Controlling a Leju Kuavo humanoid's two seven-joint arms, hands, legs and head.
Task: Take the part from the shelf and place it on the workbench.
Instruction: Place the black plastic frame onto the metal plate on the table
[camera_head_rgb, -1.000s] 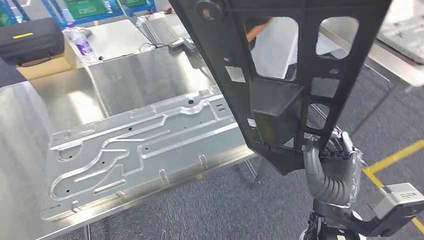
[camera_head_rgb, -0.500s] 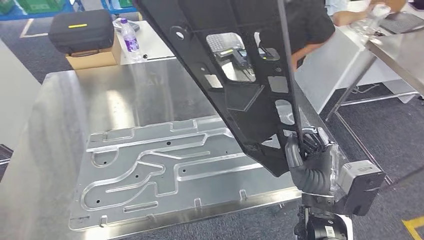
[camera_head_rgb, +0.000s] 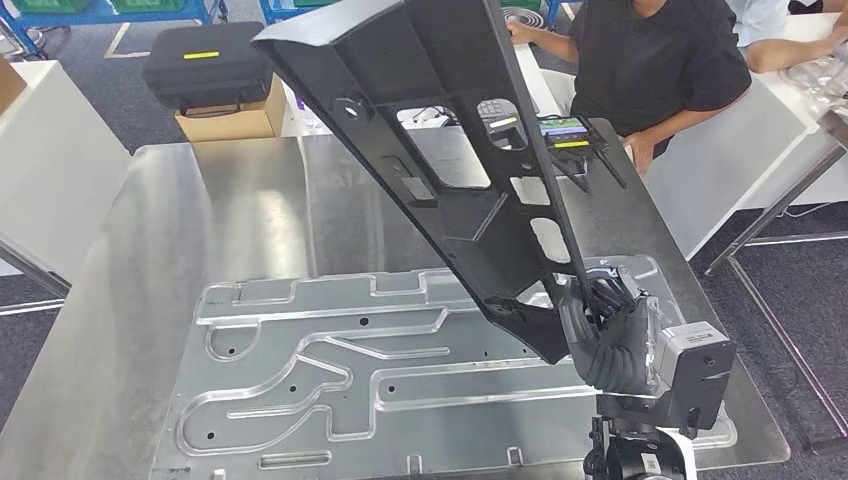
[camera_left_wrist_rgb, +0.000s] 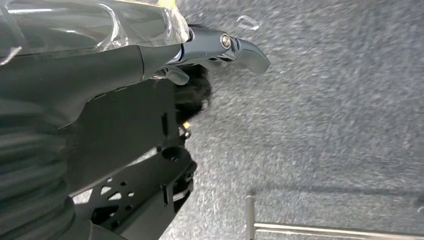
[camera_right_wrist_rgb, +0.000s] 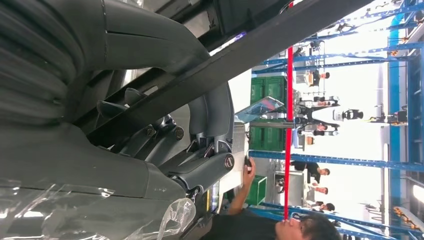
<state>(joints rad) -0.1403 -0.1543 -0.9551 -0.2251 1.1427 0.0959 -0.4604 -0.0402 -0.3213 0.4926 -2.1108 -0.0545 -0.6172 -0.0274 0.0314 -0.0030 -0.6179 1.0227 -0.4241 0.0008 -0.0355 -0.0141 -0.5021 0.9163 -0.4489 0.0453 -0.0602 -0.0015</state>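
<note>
A large black plastic part (camera_head_rgb: 450, 150) with several cut-outs stands tilted, its top leaning to the far left. My right hand (camera_head_rgb: 610, 340) grips its lower end. The part hangs over the steel workbench (camera_head_rgb: 250, 200), above the right side of a grooved aluminium fixture plate (camera_head_rgb: 330, 370) that lies flat on it. In the right wrist view my right hand (camera_right_wrist_rgb: 150, 125) has its thumb and fingers closed around the part's dark edge (camera_right_wrist_rgb: 260, 45). My left hand (camera_left_wrist_rgb: 150, 55) hangs over grey carpet with a finger stretched out and nothing in it.
A person in a black shirt (camera_head_rgb: 650, 60) sits at the bench's far right corner, beside small devices (camera_head_rgb: 560, 130). A black case on a cardboard box (camera_head_rgb: 210, 65) sits behind the bench. A white table (camera_head_rgb: 50, 160) lies left, another steel table (camera_head_rgb: 810, 120) right.
The whole view has swung round, so the camera moved: the bench now lies straight ahead. My right hand still holds the part, now over the fixture plate rather than past the bench's edge.
</note>
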